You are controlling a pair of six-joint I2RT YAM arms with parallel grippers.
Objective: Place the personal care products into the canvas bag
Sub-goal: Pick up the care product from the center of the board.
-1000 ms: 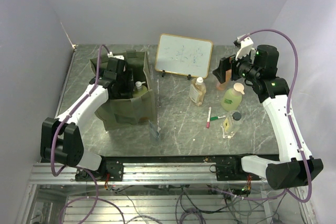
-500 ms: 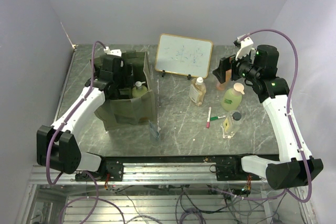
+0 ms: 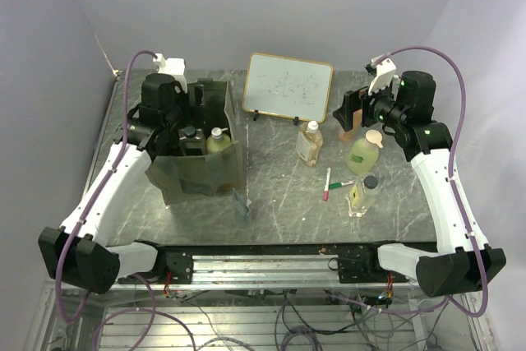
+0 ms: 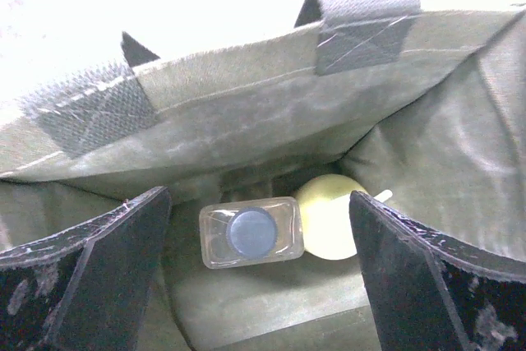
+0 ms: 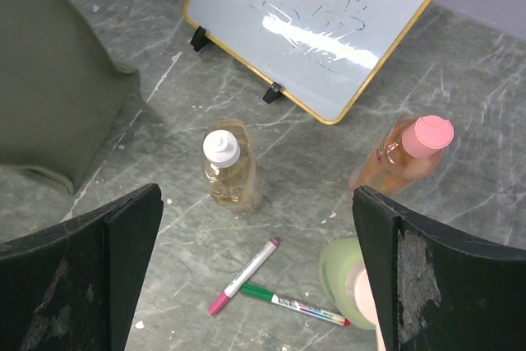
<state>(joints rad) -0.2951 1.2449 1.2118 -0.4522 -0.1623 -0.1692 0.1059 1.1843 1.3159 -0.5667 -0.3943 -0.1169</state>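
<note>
The olive canvas bag (image 3: 201,166) stands open at the left. In the left wrist view its inner wall (image 4: 246,113) shows. A clear dark-capped bottle (image 4: 251,233) and a yellow-green bottle (image 4: 329,218) stand on its floor. My left gripper (image 4: 256,203) is open and empty above the bag's mouth (image 3: 191,117). My right gripper (image 5: 256,203) is open and empty, high above an amber bottle (image 5: 230,166), an orange pink-capped bottle (image 5: 407,154) and a green pump bottle (image 5: 349,277). A second clear dark-capped bottle (image 3: 362,195) stands near the front right.
A wood-framed whiteboard (image 3: 288,86) stands at the back centre. A red marker (image 5: 246,275) and a green marker (image 5: 296,306) lie crossed between the amber and green bottles. The right-hand bottles stand close together below my right gripper (image 3: 345,113).
My left gripper has risen and drawn back out of the bag. The clear dark-capped bottle stays inside. The right arm has not moved.
</note>
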